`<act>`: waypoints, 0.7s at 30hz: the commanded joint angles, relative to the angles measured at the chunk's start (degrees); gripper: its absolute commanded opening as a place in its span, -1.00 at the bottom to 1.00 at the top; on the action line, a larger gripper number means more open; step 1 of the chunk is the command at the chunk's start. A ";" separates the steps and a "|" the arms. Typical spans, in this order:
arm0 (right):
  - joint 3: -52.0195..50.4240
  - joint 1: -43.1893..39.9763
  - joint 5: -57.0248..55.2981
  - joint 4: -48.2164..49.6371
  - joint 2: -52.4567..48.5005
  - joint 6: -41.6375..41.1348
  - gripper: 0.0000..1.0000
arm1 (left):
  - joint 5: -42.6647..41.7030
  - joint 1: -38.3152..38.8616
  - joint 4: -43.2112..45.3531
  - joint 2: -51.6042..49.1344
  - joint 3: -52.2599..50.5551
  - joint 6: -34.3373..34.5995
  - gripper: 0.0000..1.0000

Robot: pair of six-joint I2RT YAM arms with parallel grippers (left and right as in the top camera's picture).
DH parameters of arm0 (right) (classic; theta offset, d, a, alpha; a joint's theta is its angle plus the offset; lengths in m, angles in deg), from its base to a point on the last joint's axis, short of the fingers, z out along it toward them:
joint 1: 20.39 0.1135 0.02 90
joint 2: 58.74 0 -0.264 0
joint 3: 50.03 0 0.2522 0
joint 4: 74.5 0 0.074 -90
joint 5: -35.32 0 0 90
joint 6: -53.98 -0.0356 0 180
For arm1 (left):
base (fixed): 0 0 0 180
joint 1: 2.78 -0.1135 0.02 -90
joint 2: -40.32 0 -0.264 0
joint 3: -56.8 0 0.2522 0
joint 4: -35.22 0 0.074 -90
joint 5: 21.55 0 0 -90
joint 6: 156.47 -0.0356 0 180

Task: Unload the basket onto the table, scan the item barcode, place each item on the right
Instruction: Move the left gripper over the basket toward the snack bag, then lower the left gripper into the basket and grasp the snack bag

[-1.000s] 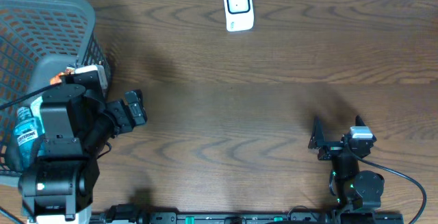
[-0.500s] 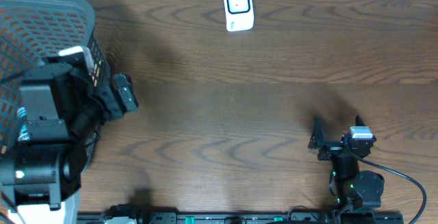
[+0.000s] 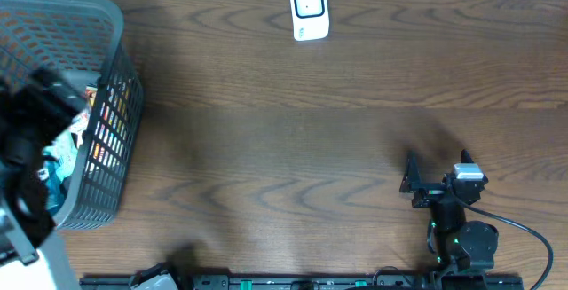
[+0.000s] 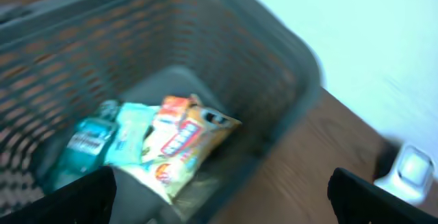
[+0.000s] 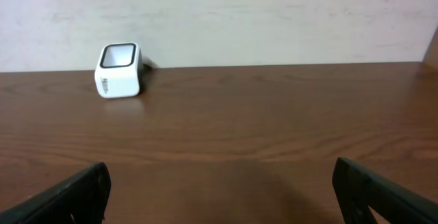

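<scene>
The likeliest item to scan, an orange-and-yellow crinkled snack packet, lies on the floor of the grey plastic mesh basket at the worktop's far left. It leans over a pale turquoise flat pack, with a teal plastic mouthwash bottle just beside that. In the left wrist view the packet's long axis runs on a diagonal, from lower left to upper right. That view is blurred, so no barcode can be made out.

The left hand hangs above the basket with its jaws spread wide and nothing between them. The packet sits below and ahead of it, slightly left of the midline between the fingertips. The left arm is plainly the nearer one. To close across the packet's narrow width, the hand would probably need to drop into the basket and turn its jaws square to that diagonal.

The white box-shaped barcode scanner stands at the far edge of the brown wood-grain worktop, well apart from the basket. The right hand rests low at the near right, wide open and empty, looking across at the scanner from a distance.
</scene>
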 commanded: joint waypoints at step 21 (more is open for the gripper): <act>-0.09 -0.57 -0.31 -0.22 0.37 0.63 0.98 | -3.78 -12.98 5.53 -10.12 0.92 5.77 0.97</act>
